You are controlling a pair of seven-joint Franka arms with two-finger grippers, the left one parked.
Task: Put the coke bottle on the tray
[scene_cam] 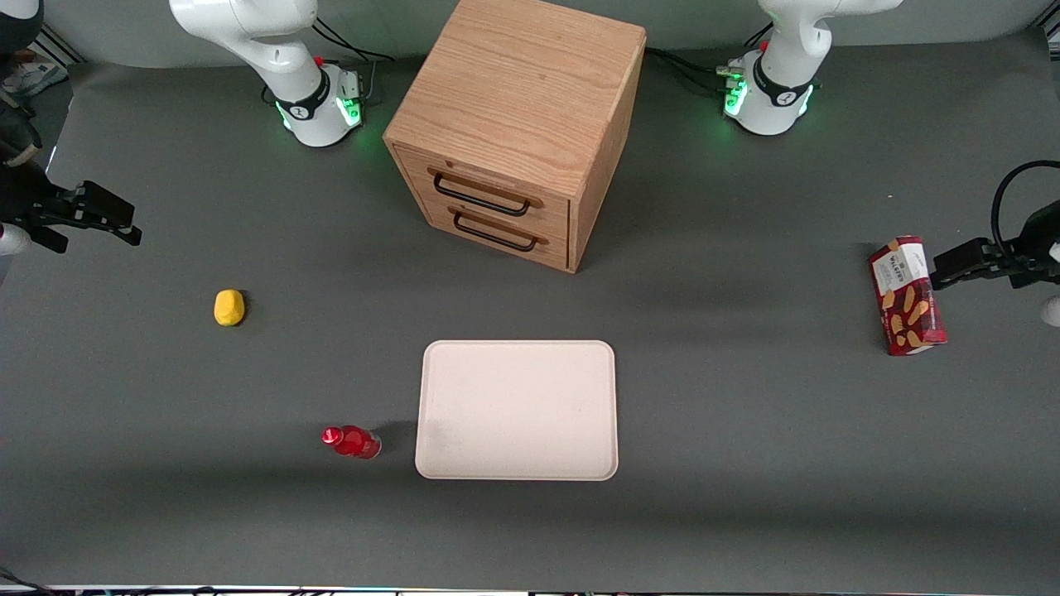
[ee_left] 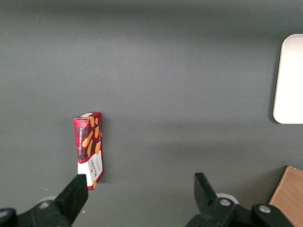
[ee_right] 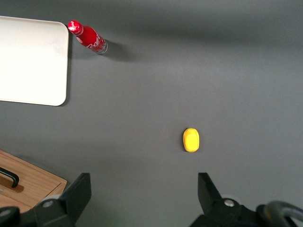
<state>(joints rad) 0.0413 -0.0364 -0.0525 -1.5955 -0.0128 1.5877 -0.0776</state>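
We see the coke bottle (scene_cam: 351, 441) on the dark grey table (scene_cam: 745, 463), just beside the tray (scene_cam: 518, 410) but not touching it, near the tray corner that is closest to the front camera on the working arm's side. In the front view the bottle seems to stand upright, but it looks tilted, with its red cap away from the tray and its base nearer to the tray; we cannot tell for sure if it stands or lies. The tray lies flat, and its long side runs across the table. The gripper (scene_cam: 103, 217) hangs above the table at the working arm's end, well apart from the bottle, and its two fingers (ee_right: 78, 191) are spread wide with nothing between them. A yellow lump (scene_cam: 228, 307) lies on the table between the gripper and the bottle. The wooden drawer cabinet (scene_cam: 513, 124) stands farther from the front camera than the tray, with two dark handles on its front. A red snack box (scene_cam: 907, 295) lies toward the parked arm's end of the table.
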